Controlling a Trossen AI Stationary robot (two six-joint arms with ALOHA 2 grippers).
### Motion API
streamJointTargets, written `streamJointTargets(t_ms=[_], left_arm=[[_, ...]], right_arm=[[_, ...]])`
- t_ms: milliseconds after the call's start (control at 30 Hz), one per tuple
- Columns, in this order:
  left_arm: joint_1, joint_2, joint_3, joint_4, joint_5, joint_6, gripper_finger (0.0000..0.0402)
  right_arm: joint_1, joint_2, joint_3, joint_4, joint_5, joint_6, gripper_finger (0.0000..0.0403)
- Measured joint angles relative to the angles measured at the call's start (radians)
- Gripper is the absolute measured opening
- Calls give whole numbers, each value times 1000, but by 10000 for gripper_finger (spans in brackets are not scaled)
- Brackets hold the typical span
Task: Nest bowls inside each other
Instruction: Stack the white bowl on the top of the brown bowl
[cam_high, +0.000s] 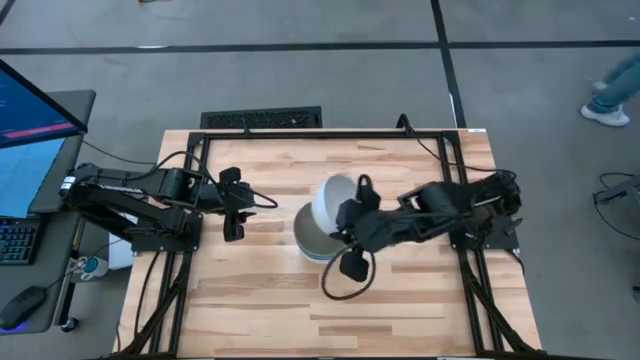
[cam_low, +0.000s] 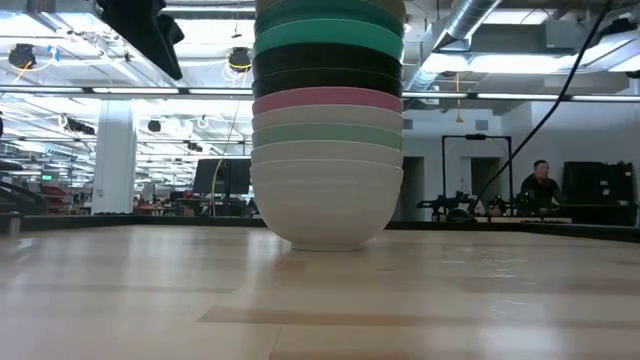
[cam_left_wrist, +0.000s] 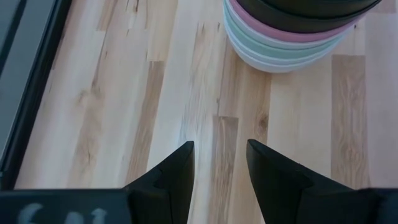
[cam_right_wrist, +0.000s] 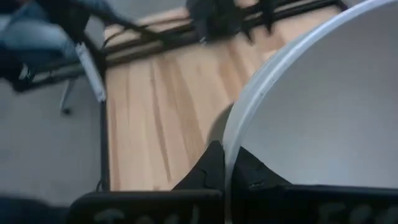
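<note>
The right gripper (cam_right_wrist: 225, 165) is clamped on the rim of a smooth round white bowl (cam_high: 333, 203), held tilted above the tall nested stack of coloured bowls (cam_low: 327, 140) at mid-table. Risk: a tilted, off-centre release may seat the bowl crooked or nudge the stack, and the thin rim grip may slip. The left gripper (cam_left_wrist: 219, 163) waits w/ fingers apart, beside the stack, well up over the wooden table (cam_left_wrist: 124, 93).

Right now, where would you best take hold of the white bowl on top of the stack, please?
By its rim, I think, one finger inside and one outside, coming from the right, as the right claw has it. The white bowl is smooth and round; the thin rim is its only pinchable edge. The left claw waits open beside the stack.
</note>
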Motion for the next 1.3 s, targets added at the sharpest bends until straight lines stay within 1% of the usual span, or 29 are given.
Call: streamJointTargets(t_ms=[233, 367, 467, 567, 700, 833, 1000, 1100, 1200, 1300], left_arm=[[0, 0, 0, -17, 0, -20, 139], [0, 0, 0, -20, -1, -20, 139], [0, 0, 0, -23, -1, -26, 139], [0, 0, 0, -23, -1, -27, 139], [0, 0, 0, -23, -22, -27, 139], [0, 0, 0, -23, -52, -27, 139], [0, 0, 0, -23, -53, -20, 139], [0, 0, 0, -23, -53, -20, 139], [0, 0, 0, -23, -53, -20, 139], [0, 0, 0, -23, -53, -20, 139]], right_arm=[[-42, 76, -1, -24, -185, -135, 35], [-45, 99, -1, -70, -225, -201, 28], [-44, 105, 1, -110, -231, -236, 22], [-43, 113, -2, -139, -230, -255, 24], [-44, 114, 0, -122, -231, -254, 35], [-44, 115, 0, -75, -232, -259, 37], [-52, 115, 0, -62, -232, -261, 35], [-51, 115, -1, -50, -232, -271, 43], [-50, 115, -1, -40, -230, -338, 51], [-41, 115, -1, -40, -196, -437, 50]])
